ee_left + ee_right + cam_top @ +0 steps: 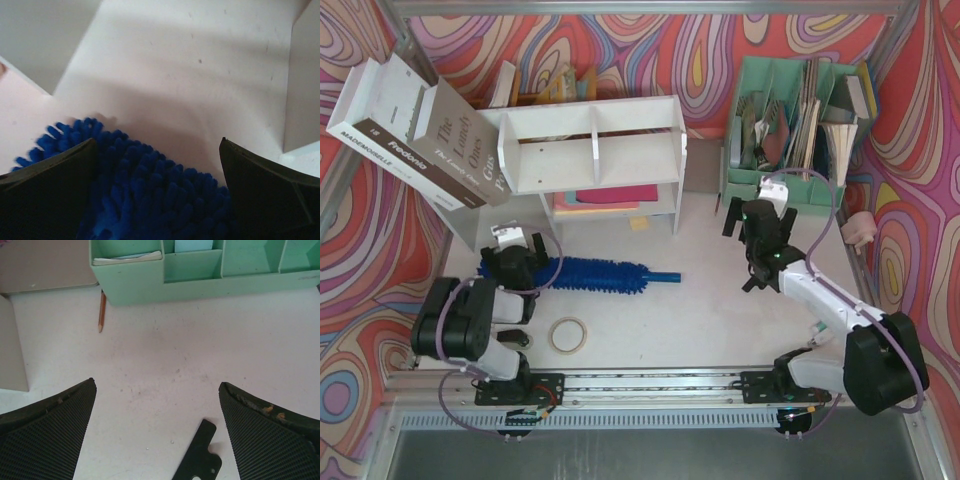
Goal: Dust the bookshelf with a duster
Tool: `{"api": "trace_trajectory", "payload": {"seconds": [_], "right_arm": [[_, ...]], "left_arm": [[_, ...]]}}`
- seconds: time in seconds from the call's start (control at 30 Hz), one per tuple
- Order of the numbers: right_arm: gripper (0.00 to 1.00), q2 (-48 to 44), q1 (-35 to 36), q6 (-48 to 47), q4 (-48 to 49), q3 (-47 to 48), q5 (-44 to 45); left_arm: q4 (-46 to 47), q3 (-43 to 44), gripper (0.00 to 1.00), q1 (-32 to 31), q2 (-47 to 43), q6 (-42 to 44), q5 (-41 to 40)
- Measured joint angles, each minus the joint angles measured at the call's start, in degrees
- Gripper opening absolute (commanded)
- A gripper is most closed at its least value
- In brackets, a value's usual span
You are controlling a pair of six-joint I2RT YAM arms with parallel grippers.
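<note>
Lying before the bookshelf point(595, 145), the duster point(590, 272) is set left-right, handle pointed right, fluff between spread jaws of the left gripper point(157, 200), ungripped. Right gripper point(157, 435) is spread, empty. Books point(420, 140) are marked "Fredonia", "The Lonely Ones".

Swirl-patterned red, orange, purple walls point(720, 40); white tabletop point(700, 320); even light.

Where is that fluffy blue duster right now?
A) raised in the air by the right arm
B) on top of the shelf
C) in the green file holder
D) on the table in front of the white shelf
D: the duster lies flat on the table before the bookshelf, the open left gripper straddling its fluffy end.
</note>
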Motion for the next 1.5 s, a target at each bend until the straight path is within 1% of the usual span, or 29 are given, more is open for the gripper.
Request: {"api": "trace_trajectory", "payload": {"seconds": [0.03,0.1,0.3,0.5,0.63,0.73,0.93,1.07,1.17,1.5], "right_arm": [[0.99,0.1,-0.3,-0.2,1.5,-0.8,0.0],[0.99,0.0,-1.0,-0.8,4.2,-2.4,-0.1],[0.99,-0.6,-2.3,-4.6,13.6,-7.2,0.0],[0.99,0.7,-4.4,-9.0,25.7,-14.4,0.1],[0.99,7.8,-6.5,-11.6,36.6,-18.4,-1.1],[0.98,14.0,-8.0,-13.0,44.0,-20.7,-3.3],[0.99,21.9,-10.2,-15.4,56.0,-22.2,-11.6],[0.99,24.0,-11.4,-16.5,61.8,-23.1,-16.5],[0.99,25.0,-11.5,-17.1,64.2,-23.6,-19.0],[0.99,25.2,-11.5,-17.4,66.6,-23.6,-20.7]], "left_arm": [[2.3,0.0,0.98,0.1,3.1,0.4,0.9],[2.3,0.0,0.98,0.2,5.1,0.7,2.3],[2.7,2.9,0.98,0.8,4.5,0.9,3.6],[2.6,3.0,0.98,0.9,4.5,0.4,2.7],[1.2,3.5,0.98,0.9,4.5,0.2,2.1],[-2.0,5.9,0.98,1.0,4.5,0.0,2.1],[-3.8,7.0,0.98,1.5,4.5,-0.4,2.0],[-4.2,7.0,0.98,1.5,4.5,-0.4,2.0],[-4.4,7.0,0.98,1.5,4.5,-0.4,2.0],[-4.6,7.0,0.99,1.5,4.5,-0.4,2.0]]}}
